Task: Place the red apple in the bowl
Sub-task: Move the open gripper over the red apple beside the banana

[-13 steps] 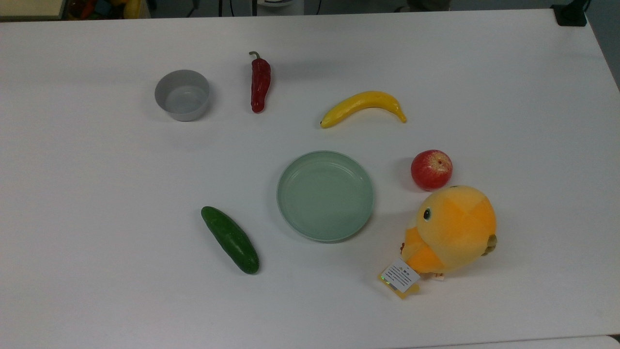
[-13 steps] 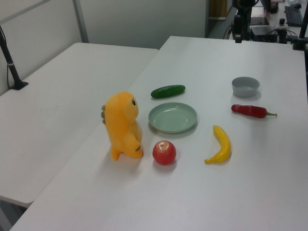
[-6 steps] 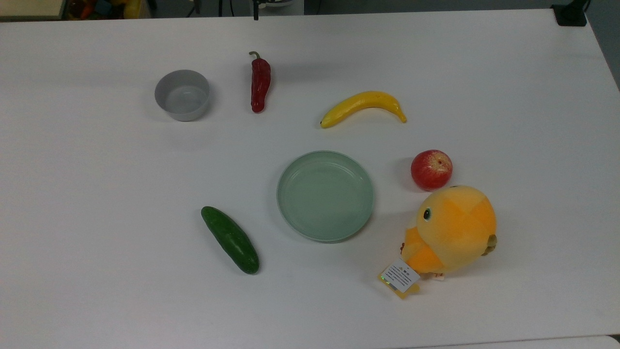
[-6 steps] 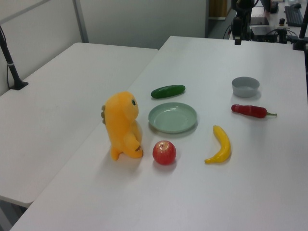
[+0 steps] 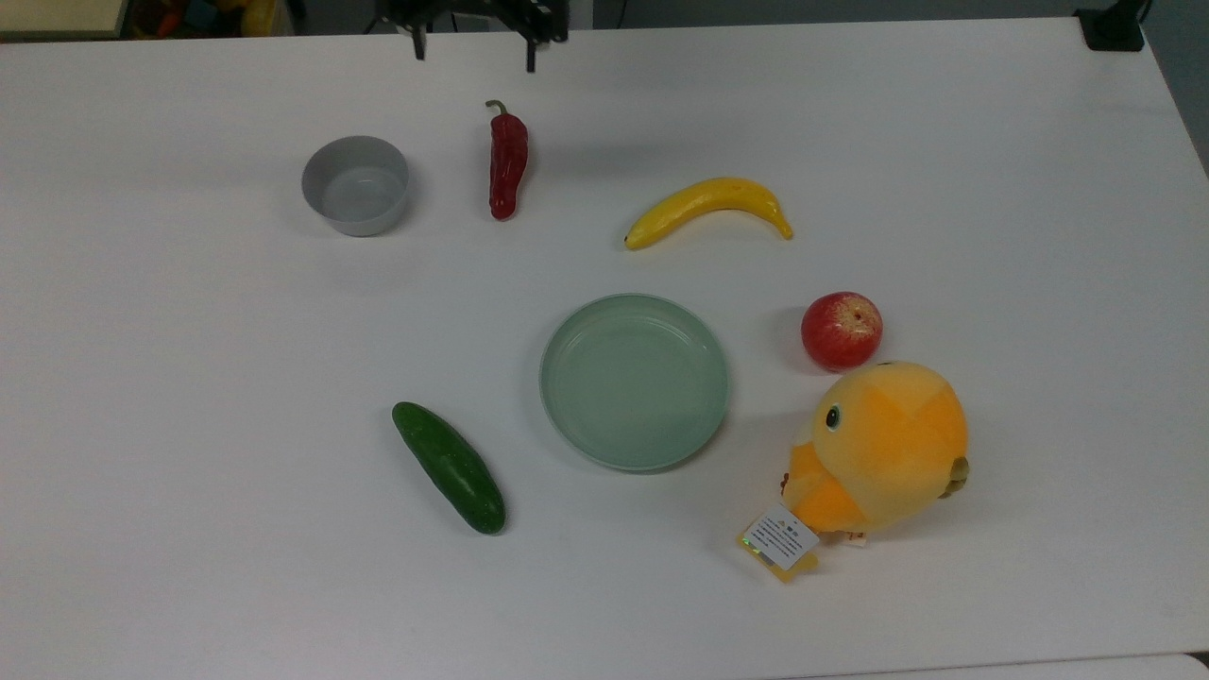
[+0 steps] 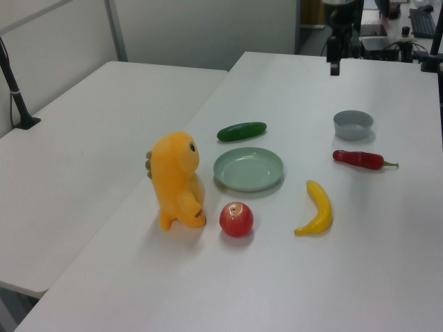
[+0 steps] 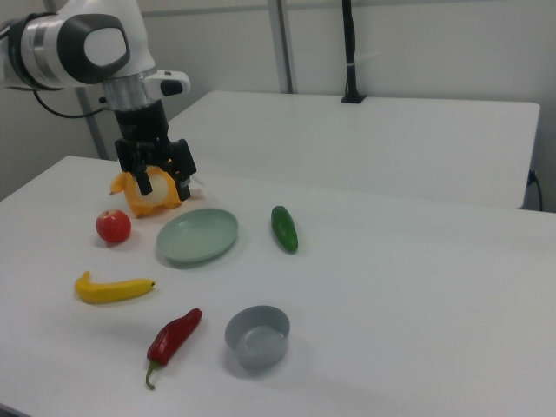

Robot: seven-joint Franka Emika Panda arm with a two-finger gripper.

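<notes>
Fingers (image 5: pixel 472 49) spread wide and empty, I hover at the bench's (image 5: pixel 189 519) far edge; the red apple (image 5: pixel 842 330) sits well off to the top view's lower right, the bowl (image 5: pixel 355 185) much nearer.

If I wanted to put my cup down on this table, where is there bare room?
Bare table lies on the top view's left of the cucumber, and along the near edge. It is crowded where the apple sits beside the plush toy, near the plate.
</notes>
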